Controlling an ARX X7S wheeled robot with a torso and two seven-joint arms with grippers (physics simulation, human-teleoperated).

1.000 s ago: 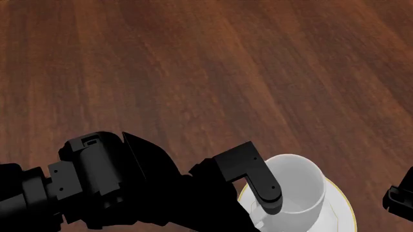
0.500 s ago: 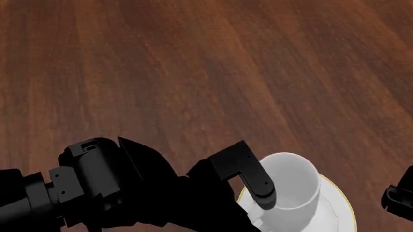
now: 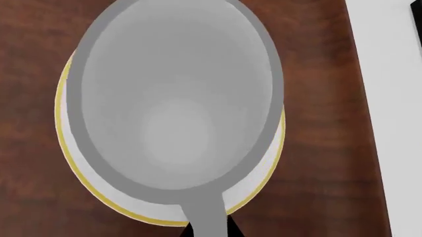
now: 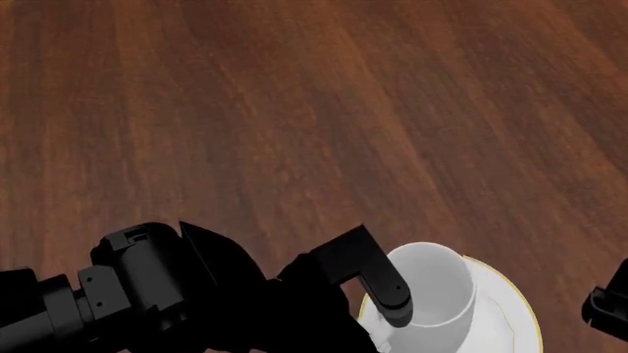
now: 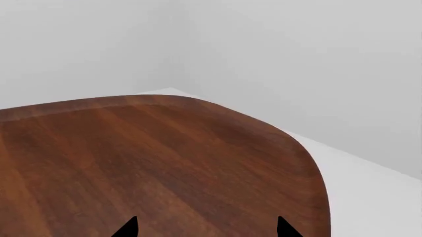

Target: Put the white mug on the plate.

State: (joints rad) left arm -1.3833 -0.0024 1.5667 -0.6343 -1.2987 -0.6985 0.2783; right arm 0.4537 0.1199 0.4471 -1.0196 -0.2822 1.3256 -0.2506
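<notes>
The white mug [image 4: 424,283] is held just over the plate [image 4: 505,312], upright with its mouth facing up, toward the side of the plate nearer the left arm. The plate lies on the table [image 4: 294,110] at the near edge of the head view, right of centre. The left gripper [image 4: 387,298] is just left of the mug, its fingers closed on the mug's handle. The left arm stretches away from it to the left along the near edge. A bit of the right arm shows at the far right, apart from the plate. In the left wrist view the mug [image 3: 178,98] covers most of the plate [image 3: 66,148], its handle pointing toward the camera.
</notes>
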